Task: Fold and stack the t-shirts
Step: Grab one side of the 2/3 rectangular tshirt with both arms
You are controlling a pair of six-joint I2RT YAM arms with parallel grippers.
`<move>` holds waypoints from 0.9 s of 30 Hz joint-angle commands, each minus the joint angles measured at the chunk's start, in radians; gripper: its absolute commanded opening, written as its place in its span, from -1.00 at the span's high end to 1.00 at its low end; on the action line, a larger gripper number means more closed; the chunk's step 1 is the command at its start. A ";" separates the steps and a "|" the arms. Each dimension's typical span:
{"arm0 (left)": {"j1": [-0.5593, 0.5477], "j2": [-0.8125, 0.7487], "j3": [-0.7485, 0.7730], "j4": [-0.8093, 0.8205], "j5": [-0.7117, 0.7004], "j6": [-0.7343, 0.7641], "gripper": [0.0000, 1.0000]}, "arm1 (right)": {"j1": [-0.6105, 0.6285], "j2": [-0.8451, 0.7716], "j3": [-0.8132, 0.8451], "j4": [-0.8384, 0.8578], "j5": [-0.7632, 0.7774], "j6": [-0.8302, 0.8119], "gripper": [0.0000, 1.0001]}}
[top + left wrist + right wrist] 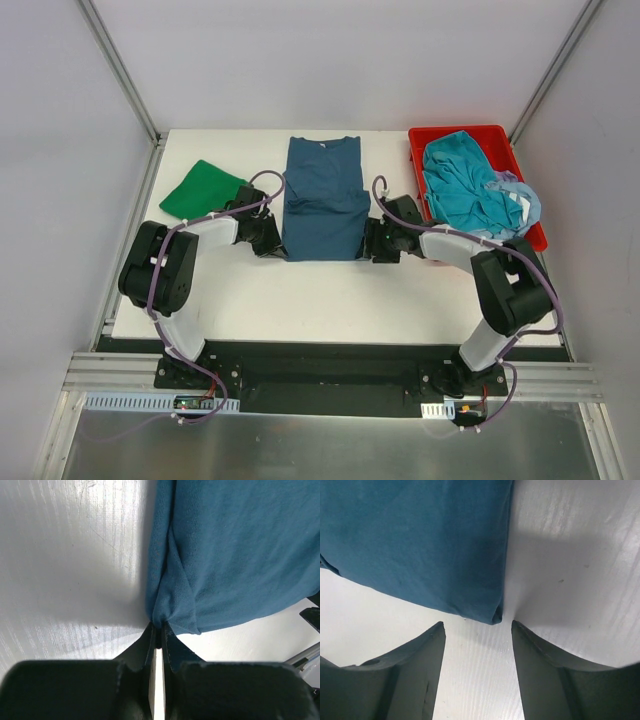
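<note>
A dark blue t-shirt lies flat at the table's middle, its sides folded in and its collar at the far end. My left gripper is at its near left corner. In the left wrist view the gripper is shut on a pinched bunch of that shirt. My right gripper is at the near right corner. In the right wrist view it stands open, with the corner of the shirt just ahead of the fingertips and not between them. A folded green t-shirt lies at the far left.
A red bin at the far right holds a crumpled teal t-shirt and a pale blue one. Metal frame posts rise at the table's far corners. White table lies between the shirt and the arm bases.
</note>
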State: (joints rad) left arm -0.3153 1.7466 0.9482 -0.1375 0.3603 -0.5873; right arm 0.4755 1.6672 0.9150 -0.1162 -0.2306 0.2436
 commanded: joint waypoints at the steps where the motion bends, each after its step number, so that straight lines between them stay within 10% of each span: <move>1: -0.008 -0.001 -0.006 -0.008 -0.012 0.011 1.00 | -0.002 0.034 0.002 0.039 -0.033 0.008 -0.11; 10: -0.008 -0.044 -0.026 -0.001 -0.003 0.003 1.00 | -0.003 0.063 -0.001 0.078 -0.104 -0.038 0.99; 27: -0.025 -0.901 -0.258 -0.083 -0.073 -0.069 1.00 | 0.032 -0.546 -0.096 -0.102 -0.466 -0.047 0.99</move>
State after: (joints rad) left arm -0.3344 1.0107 0.7208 -0.1677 0.3248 -0.6231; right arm 0.5011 1.2335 0.7925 -0.1326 -0.5652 0.2047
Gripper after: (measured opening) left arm 0.010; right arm 0.015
